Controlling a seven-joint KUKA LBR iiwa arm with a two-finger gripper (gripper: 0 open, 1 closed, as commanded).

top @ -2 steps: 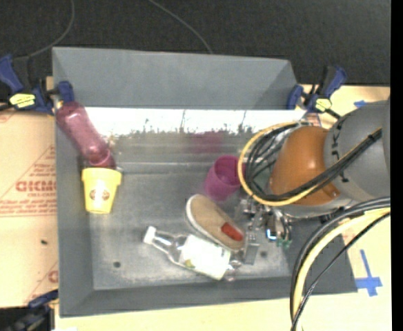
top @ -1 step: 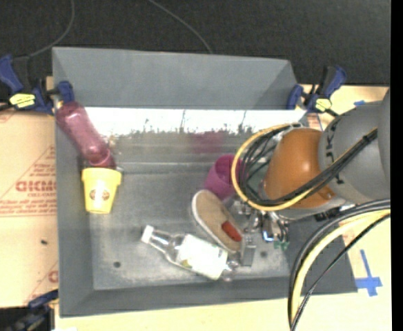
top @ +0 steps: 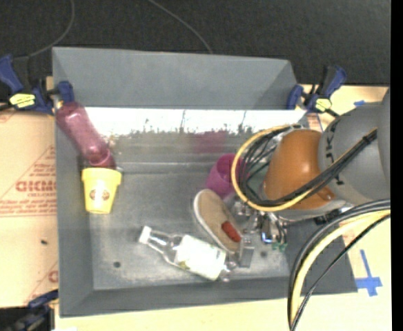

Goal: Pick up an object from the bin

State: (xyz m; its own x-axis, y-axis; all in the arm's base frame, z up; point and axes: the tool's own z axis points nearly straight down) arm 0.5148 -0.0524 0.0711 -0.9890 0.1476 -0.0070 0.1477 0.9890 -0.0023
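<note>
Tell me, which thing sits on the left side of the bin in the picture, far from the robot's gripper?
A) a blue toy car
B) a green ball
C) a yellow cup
C: the yellow cup sits near the left wall of the bin, just below the pink bottle. The gripper is far over on the picture's right.

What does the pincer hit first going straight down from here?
Probably the white end of the clear bottle beneath the pincer, or the edge of the beige shoe beside it; depth is unclear from above.
</note>
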